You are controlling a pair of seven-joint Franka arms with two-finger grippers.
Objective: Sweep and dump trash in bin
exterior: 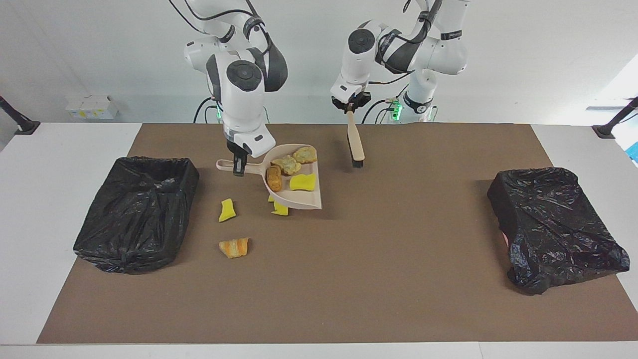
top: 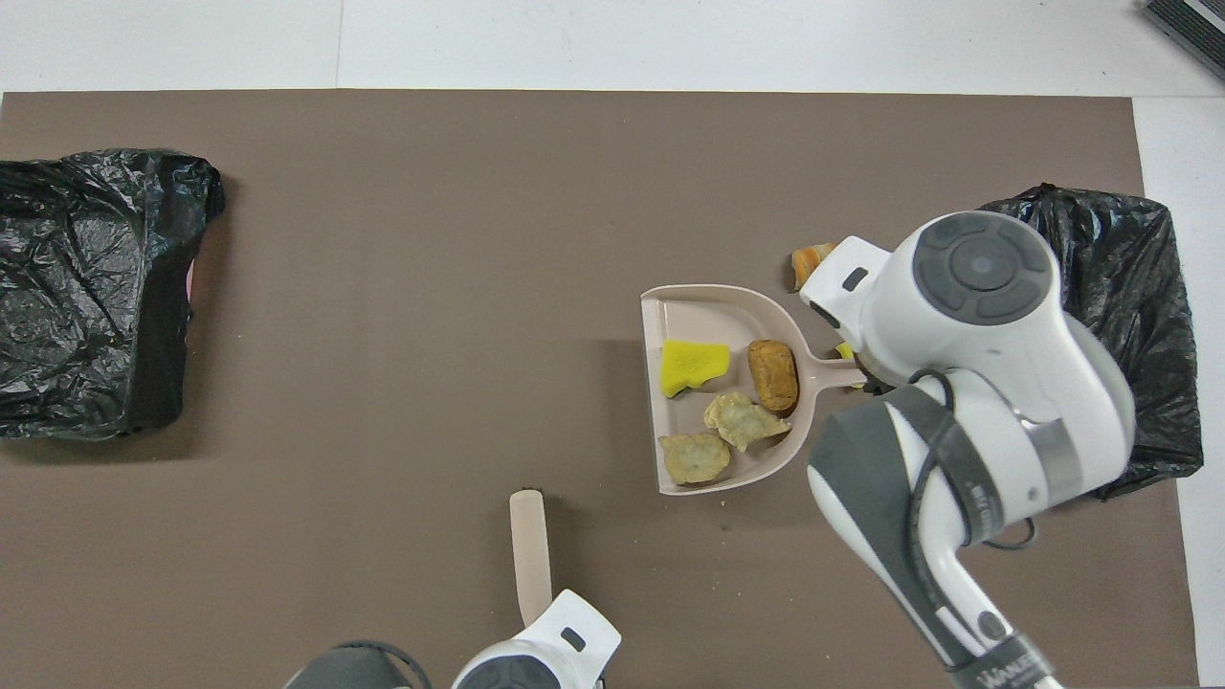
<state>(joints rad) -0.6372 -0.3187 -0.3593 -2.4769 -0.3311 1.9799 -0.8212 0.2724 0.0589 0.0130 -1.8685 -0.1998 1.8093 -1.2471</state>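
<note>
Right gripper (exterior: 239,167) clamps handle of raised dustpan (exterior: 309,199) carrying four trash (exterior: 302,182) scraps; three scraps on mat beneath and beside it, near bin (exterior: 137,214). Left gripper (exterior: 350,107) clamped on brush (exterior: 356,144), held over mat.

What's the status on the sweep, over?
Right gripper shut on dustpan handle, pan raised, four scraps aboard. Left gripper shut on brush, lifted clear. Three scraps on mat beside lined bin. Nothing blocking.

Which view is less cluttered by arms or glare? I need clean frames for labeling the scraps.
Facing view: soft shadows, mild sheen on the black bags, all scraps visible. Overhead view: the right arm hides scraps beside the dustpan.
</note>
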